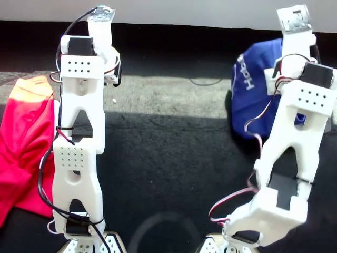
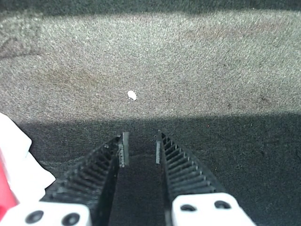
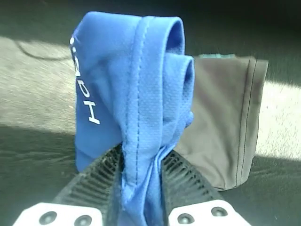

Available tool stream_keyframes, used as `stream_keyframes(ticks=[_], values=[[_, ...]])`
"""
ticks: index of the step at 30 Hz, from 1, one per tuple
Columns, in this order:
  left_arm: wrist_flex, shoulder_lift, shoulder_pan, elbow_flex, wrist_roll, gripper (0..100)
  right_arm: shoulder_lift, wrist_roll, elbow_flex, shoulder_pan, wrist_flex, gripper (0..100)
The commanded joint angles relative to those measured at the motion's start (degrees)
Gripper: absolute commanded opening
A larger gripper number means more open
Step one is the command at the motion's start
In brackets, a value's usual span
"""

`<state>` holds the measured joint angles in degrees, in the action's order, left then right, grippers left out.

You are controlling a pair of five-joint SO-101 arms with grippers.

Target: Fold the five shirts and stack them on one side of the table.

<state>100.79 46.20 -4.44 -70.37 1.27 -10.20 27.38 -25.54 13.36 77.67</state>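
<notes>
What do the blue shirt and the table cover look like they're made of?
The blue shirt: likely a synthetic sports knit, fairly matte; fine pinhole mesh and a stitched hem show. The table cover: seemingly dark felt or short-pile carpet, matte; its surface looks speckled and fuzzy.

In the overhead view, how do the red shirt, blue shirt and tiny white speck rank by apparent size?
1. red shirt, cut by the picture's edge.
2. blue shirt, partly behind the right arm, so these two are unsure.
3. white speck, clearly smallest.
</notes>
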Motion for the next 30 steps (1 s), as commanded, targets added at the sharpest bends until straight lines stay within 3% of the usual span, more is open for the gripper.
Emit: stream_keyframes(ticks=[1,7,16,24,30], values=[[0.2,-4.4,-0.7,-1.7,-0.5,11,-6.1,4.0,-1.5,5.1,-6.4,0.6],[0.2,-4.4,-0.7,-1.7,-0.4,11,-16.2,9.8,-4.9,10.6,-17.1,0.6],[0.2,-4.4,-0.7,-1.7,-0.3,11,-30.9,10.0,-29.1,13.7,-16.9,0.6],[0.2,-4.4,-0.7,-1.7,-0.3,11,-39.5,10.1,-34.3,13.7,-16.9,1.3],[0.2,-4.4,-0.7,-1.7,-0.3,11,-39.1,9.8,-37.1,13.7,-12.3,26.5]])
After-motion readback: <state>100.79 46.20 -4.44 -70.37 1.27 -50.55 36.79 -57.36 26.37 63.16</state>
